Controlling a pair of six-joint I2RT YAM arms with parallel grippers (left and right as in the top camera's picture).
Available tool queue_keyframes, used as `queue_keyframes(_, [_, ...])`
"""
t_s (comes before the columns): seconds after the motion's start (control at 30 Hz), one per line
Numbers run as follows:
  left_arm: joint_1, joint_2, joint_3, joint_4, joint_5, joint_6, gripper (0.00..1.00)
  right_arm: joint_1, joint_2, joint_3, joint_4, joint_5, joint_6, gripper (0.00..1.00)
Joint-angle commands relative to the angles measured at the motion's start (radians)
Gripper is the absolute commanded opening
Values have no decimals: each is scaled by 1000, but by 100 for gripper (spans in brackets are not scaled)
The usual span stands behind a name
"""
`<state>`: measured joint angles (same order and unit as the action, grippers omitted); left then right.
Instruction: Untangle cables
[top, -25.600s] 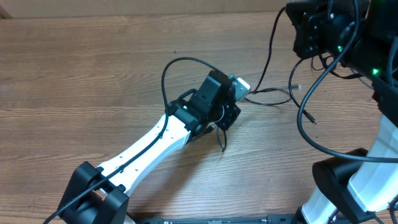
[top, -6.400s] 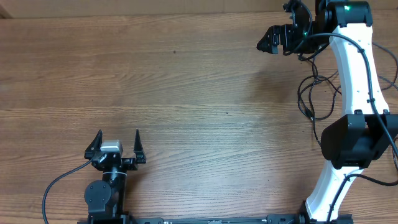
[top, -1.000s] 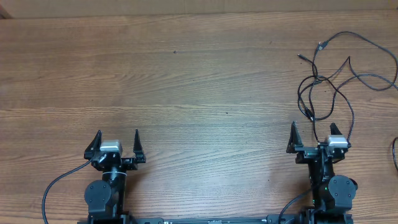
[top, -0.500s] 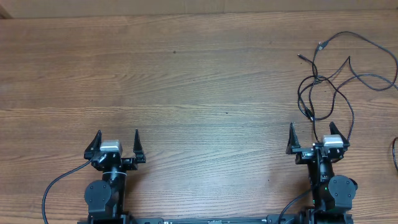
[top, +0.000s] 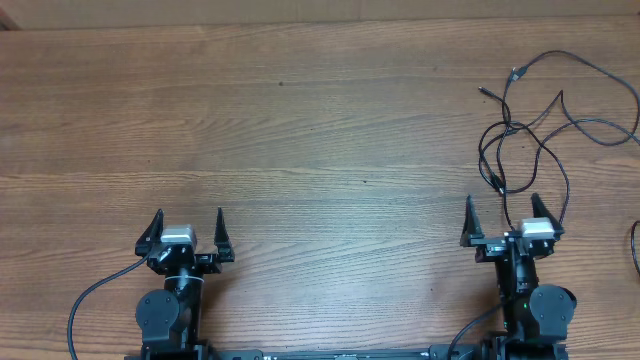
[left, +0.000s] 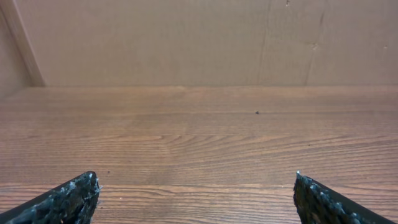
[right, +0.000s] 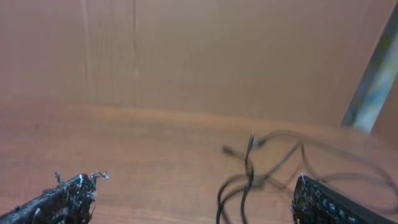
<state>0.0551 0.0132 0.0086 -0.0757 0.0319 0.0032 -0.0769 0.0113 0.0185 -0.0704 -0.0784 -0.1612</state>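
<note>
Lying in the upper right of the overhead frame, the cables make a loose black tangle on the table, with loops crossing and plug ends toward the top. Left gripper sits bottom left and right gripper bottom right, near the tangle. Both have jaws spread wide and hold nothing. Likely best: right arm pinches one cord near a free plug end and draws it outward, while left pins the rest. Grabbing at a crossing risks tightening it.
</note>
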Motion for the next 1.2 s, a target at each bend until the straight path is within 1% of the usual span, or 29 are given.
queue_keyframes(0.0, [10,-10,-4,-2,-6,19,100,5,-9,-11,-7,-13,-5,100])
queue_keyframes(1.17, [10,-10,-4,-2,-6,19,100,3,-9,-11,-7,-9,7,100])
